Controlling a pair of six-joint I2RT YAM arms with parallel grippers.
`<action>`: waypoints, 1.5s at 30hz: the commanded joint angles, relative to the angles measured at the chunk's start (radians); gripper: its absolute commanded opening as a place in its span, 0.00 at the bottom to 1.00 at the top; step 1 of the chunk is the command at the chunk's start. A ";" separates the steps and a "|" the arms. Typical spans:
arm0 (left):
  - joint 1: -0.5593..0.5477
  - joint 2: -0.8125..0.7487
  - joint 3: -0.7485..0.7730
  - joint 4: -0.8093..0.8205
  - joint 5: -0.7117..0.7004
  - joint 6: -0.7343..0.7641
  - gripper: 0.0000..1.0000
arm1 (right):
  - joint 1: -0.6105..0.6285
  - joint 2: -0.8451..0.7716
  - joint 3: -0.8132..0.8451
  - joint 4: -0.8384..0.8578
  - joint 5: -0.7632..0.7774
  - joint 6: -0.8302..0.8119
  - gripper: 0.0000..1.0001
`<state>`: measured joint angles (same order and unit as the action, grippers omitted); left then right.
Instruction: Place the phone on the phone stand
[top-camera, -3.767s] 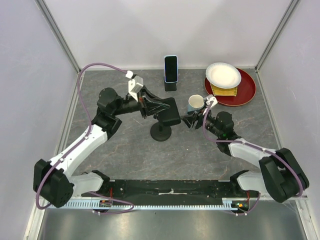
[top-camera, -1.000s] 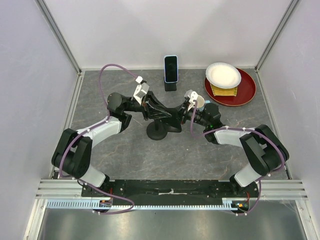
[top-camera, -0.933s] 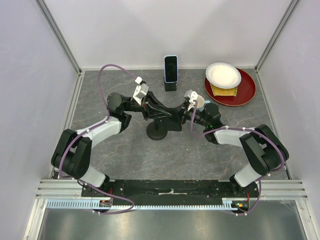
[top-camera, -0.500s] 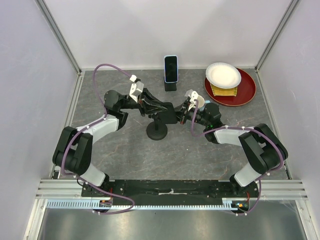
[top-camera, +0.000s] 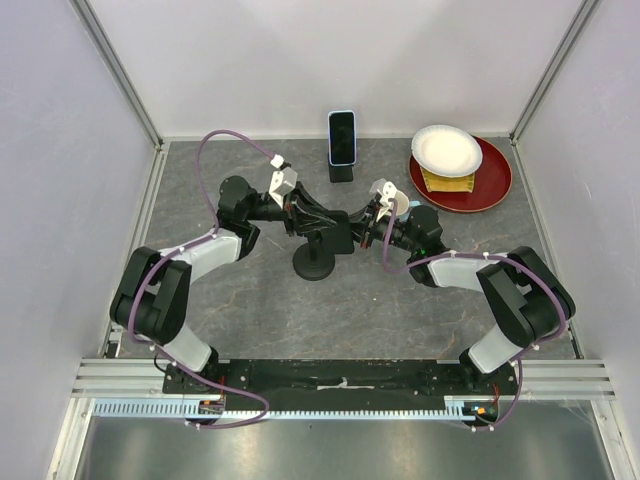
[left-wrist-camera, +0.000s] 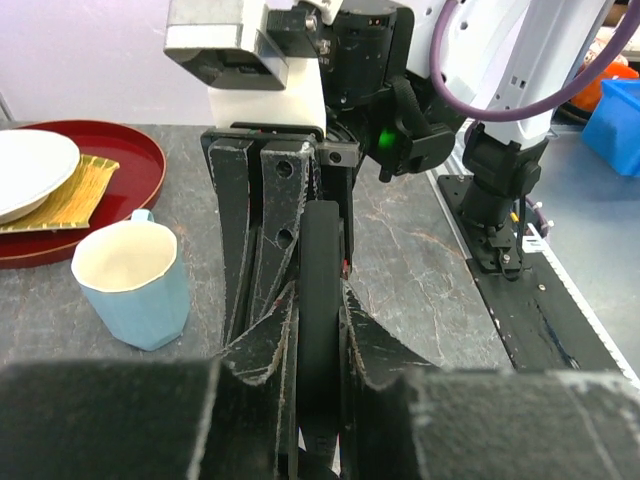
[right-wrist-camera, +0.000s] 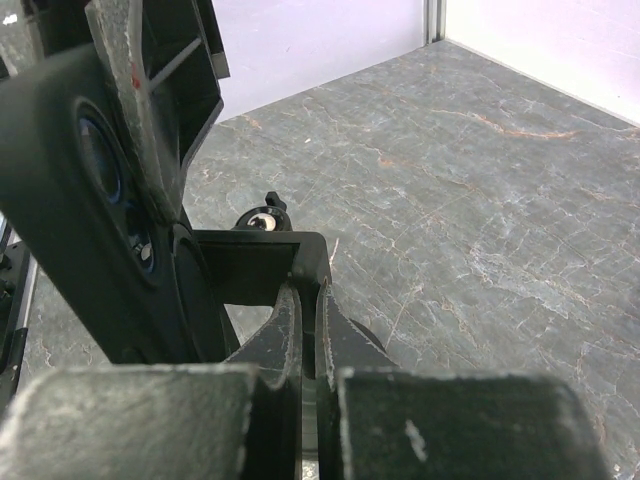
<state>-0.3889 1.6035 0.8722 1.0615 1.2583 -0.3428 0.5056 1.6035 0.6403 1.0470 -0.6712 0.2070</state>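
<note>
My left gripper (top-camera: 325, 222) is shut on the black phone (top-camera: 338, 232), held on edge above the table's middle. In the left wrist view the phone (left-wrist-camera: 320, 260) stands edge-on, pinched between both fingers. The black phone stand has a round base (top-camera: 313, 266) on the table just below. My right gripper (top-camera: 363, 234) comes in from the right and is shut on the stand's flat upper plate (right-wrist-camera: 255, 262). In the right wrist view the phone's back, with its camera lenses (right-wrist-camera: 95, 170), sits just left of that plate. Whether phone and plate touch cannot be told.
A second phone (top-camera: 342, 137) with a light-blue rim leans on a small stand at the back wall. A light-blue cup (left-wrist-camera: 135, 280) stands right behind my right wrist. A red tray (top-camera: 495, 180) holding a white plate (top-camera: 446, 150) and yellow cloth sits back right.
Since the earliest frame my right gripper has reached in and closed on the stand's plate. My left arm has brought the phone in over the stand, with small shifts in the last second.
</note>
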 joint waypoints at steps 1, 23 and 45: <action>-0.002 -0.068 0.011 -0.149 -0.048 0.214 0.02 | 0.007 0.013 0.007 -0.013 -0.034 0.045 0.00; -0.246 -0.382 -0.030 -0.799 -1.052 0.666 0.02 | 0.303 -0.123 -0.125 -0.012 1.020 -0.070 0.00; -0.461 -0.245 -0.050 -0.701 -1.969 0.577 0.02 | 0.539 0.007 -0.025 0.020 1.638 -0.145 0.00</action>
<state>-0.9230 1.3094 0.8223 0.4099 -0.3538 0.1726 1.0210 1.6207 0.6315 1.0897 0.8974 0.1375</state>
